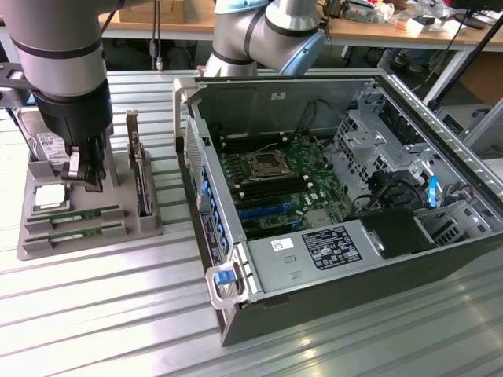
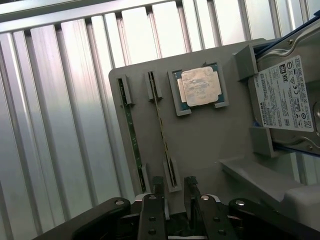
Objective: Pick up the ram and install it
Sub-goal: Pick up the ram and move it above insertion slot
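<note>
Ribbed aluminium bench [image 1: 94, 314], grey moulded tray [image 2: 210, 140].
Claw [image 2: 174, 182] part open, empty, seemingly lined up over thin green ram [image 2: 162, 135], edge-on in slot.

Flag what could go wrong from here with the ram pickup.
1. The open hand hangs over one end of the ram, not its middle; gripped there, the stick might tilt or jam in its slot in the tray.
2. The second stick lies close alongside; the hand could catch it.
3. The CPU sits near, so a drift sideways might nudge it.
</note>
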Controlling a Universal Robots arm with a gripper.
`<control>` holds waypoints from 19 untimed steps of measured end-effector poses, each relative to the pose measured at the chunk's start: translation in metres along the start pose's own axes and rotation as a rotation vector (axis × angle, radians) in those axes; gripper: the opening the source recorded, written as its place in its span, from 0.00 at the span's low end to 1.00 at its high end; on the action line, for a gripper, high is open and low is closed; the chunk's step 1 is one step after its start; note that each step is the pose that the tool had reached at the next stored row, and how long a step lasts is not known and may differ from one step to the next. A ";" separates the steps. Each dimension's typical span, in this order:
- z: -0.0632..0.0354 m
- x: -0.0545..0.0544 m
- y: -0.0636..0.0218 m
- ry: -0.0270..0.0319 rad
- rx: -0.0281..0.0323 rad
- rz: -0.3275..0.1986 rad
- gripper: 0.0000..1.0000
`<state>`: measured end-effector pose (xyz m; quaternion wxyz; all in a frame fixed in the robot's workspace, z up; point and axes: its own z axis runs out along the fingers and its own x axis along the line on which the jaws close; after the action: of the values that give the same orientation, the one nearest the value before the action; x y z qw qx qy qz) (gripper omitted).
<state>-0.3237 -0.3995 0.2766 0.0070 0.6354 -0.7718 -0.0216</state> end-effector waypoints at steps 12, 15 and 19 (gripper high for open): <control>0.0110 0.000 -0.0004 0.0003 -0.0015 0.000 0.30; 0.0127 0.000 -0.0005 0.0004 -0.0017 0.000 0.30; 0.0152 0.000 -0.0006 0.0004 -0.0020 0.000 0.30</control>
<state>-0.3238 -0.3995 0.2614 0.0078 0.6354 -0.7718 -0.0223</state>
